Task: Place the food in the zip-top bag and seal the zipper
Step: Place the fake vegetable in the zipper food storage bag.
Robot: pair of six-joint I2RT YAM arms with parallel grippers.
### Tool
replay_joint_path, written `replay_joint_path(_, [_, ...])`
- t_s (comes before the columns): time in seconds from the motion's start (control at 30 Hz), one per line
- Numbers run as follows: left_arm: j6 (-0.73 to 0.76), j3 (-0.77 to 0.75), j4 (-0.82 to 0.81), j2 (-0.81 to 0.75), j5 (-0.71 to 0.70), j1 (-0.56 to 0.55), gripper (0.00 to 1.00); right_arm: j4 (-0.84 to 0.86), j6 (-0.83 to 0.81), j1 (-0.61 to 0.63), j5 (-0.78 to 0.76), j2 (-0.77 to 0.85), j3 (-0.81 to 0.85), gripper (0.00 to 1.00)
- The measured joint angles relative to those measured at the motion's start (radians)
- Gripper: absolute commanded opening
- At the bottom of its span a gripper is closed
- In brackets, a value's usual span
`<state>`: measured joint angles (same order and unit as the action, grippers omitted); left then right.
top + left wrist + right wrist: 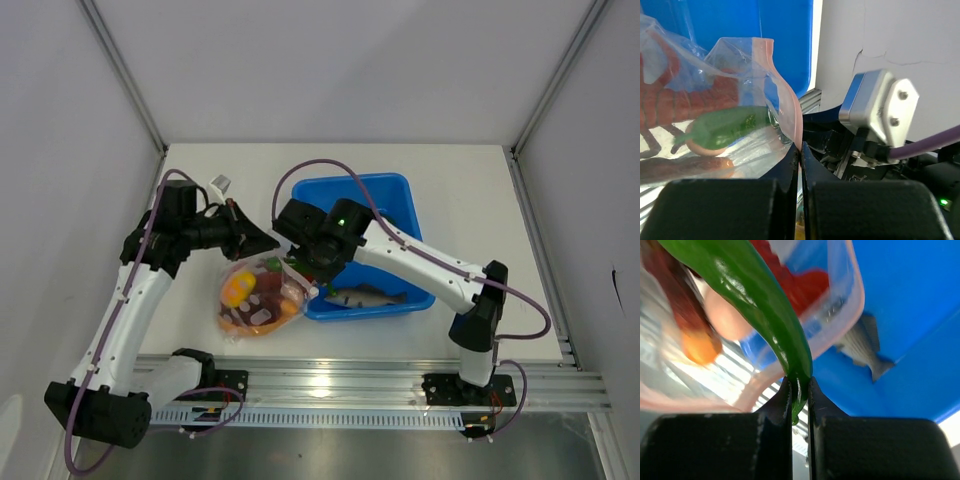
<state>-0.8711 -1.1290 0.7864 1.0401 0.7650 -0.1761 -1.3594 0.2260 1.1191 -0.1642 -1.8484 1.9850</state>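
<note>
Right wrist | my right gripper (800,386) nearly closed, pinching the glossy green toy chili pepper by its tip at the crinkly clear zip-top bag's (740,65) mouth | my left gripper (800,150) clamped on its pink-red zipper strip (790,107) | chili pepper looks light, hard, slippery (may swivel); film limp, hold the stiffer strip | grey toy fish (865,347) in blue plastic tub (910,300)

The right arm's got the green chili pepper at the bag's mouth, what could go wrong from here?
1. The right gripper pinches only the thin tip of the green chili pepper; it could swivel or slip out beside the zip-top bag.
2. The left gripper holds just a sliver of the zipper in its jaws; a shove may tug it free.
3. The grey fish lies in the blue tub, and the bag looks crowded, so sealing may be hard.
</note>
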Motion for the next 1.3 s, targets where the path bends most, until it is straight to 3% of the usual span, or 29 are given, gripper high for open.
replay_joint_path(0.37, [0.008,0.002,0.004,-0.034,0.006,0.005,0.0,-0.004,0.006,-0.003,-0.013,-0.163,0.232,0.04])
replay_joint_path(1.0, [0.017,0.004,0.016,-0.042,0.004,0.005,0.01,0.023,0.035,0.003,-0.079,-0.173,0.206,0.0])
replay_joint_path(1.13, [0.017,0.004,0.016,-0.042,0.003,0.005,0.0,0.023,0.043,0.004,-0.08,-0.173,0.205,0.16])
replay_joint_path(1.23, [0.018,0.004,0.022,-0.043,0.006,0.005,0.0,0.024,0.057,0.004,-0.091,-0.169,0.198,0.4])
replay_joint_path(1.27, [0.018,0.004,0.023,-0.044,0.009,0.005,0.0,0.026,0.061,0.002,-0.097,-0.163,0.185,0.56])
replay_joint_path(1.3, [0.018,0.004,0.024,-0.045,0.014,0.005,0.0,0.026,0.07,-0.002,-0.103,-0.153,0.166,0.64])
